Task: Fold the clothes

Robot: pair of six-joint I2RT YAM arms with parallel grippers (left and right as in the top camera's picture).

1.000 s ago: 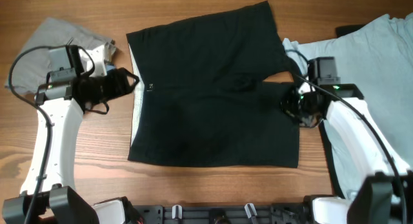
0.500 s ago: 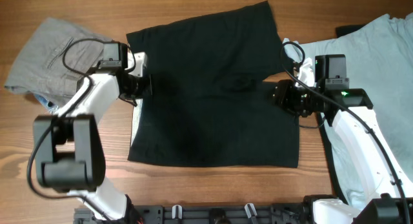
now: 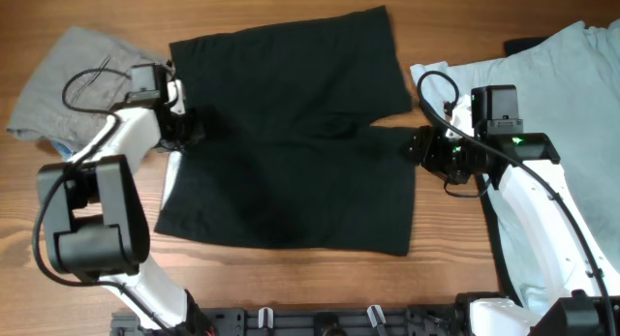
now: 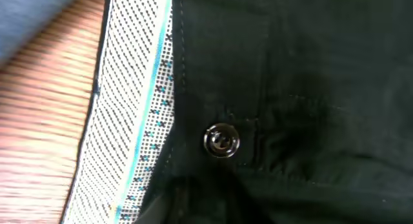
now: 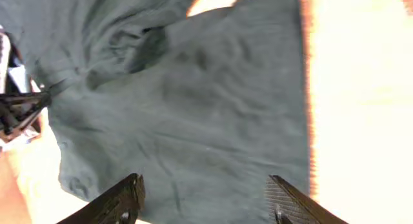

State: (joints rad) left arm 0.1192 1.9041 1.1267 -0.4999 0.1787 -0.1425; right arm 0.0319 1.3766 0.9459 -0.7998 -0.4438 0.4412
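Observation:
The black cloth (image 3: 291,142) lies spread flat in the middle of the table. The left wrist view shows its dotted white inner band (image 4: 129,121) and a metal button (image 4: 221,140). My left gripper (image 3: 186,133) is at the cloth's left edge, shut on that edge; its dark jaws (image 4: 200,204) are barely distinguishable. My right gripper (image 3: 415,147) hovers open over the cloth's right edge, its fingers (image 5: 206,198) wide apart above the fabric (image 5: 193,101). Grey trousers (image 3: 68,75) lie at the far left. A light blue T-shirt (image 3: 572,84) lies at the right.
The wooden table (image 3: 291,288) shows along the front and between the garments. A small dark object (image 3: 518,45) sits at the back right by the T-shirt. The right arm rests over the T-shirt.
The black cloth has slid left across the table and my left gripper has come down onto its left edge. My right gripper has stayed almost in place over the cloth's right edge.

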